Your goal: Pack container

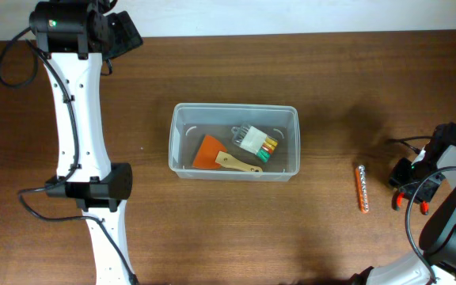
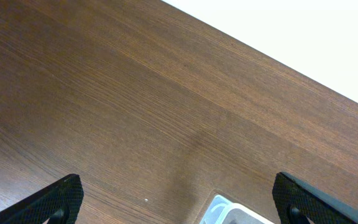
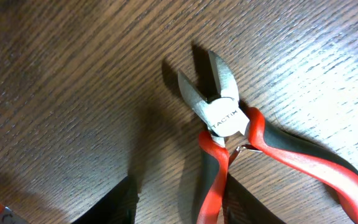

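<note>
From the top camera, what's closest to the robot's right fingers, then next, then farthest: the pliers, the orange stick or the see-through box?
1. Red-and-black-handled metal pliers: right at the right fingers, near the table's right edge.
2. Thin orange stick with silver studs: lying just left of the pliers.
3. Clear plastic container: in the middle of the table, farthest left.

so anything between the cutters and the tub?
Only the orange-and-silver strip, lying flat on the table between the cutters at the right pincer and the container. The container's top is open; nothing else shows on that path.
</note>
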### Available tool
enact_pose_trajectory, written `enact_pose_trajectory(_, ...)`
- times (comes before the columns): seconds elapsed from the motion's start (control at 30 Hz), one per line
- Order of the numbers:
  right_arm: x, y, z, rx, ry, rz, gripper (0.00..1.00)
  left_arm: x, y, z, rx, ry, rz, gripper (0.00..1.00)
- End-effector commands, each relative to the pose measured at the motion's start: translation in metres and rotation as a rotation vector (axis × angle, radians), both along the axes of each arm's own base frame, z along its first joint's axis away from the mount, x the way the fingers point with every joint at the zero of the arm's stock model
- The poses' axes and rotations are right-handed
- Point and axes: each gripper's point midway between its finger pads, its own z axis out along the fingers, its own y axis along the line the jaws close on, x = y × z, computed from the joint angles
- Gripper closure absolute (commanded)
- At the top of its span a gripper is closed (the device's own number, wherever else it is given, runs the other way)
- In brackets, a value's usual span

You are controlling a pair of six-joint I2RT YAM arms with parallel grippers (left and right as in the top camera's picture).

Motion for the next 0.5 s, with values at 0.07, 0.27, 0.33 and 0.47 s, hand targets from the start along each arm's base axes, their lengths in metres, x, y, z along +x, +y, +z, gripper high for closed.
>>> enact_pose_trajectory(0.07, -0.0165, 0.0038, -0.0133, 0.015, 0.060, -0.009, 0.60, -0.0047, 0.0020, 0.0145, 0.009, -0.033, -0.003, 0.01)
enact_pose_trajectory(0.27, -0.0164, 0.0038, -0.0133, 0.015, 0.060, -0.010, 0.61, -0.0047, 0.0020, 0.0145, 0.009, -0.033, -0.003, 0.01)
enact_pose_trajectory(0.33, -0.0164, 0.0038, -0.0133, 0.015, 0.060, -0.013, 0.65, -0.0047, 0.0020, 0.0145, 0.009, -0.033, -0.003, 0.01)
enact_pose_trajectory(0.47, -0.0164, 0.0038, -0.0133, 0.015, 0.060, -0.020, 0.68, -0.0047, 0.0020, 0.0145, 0.009, -0.033, -0.003, 0.01)
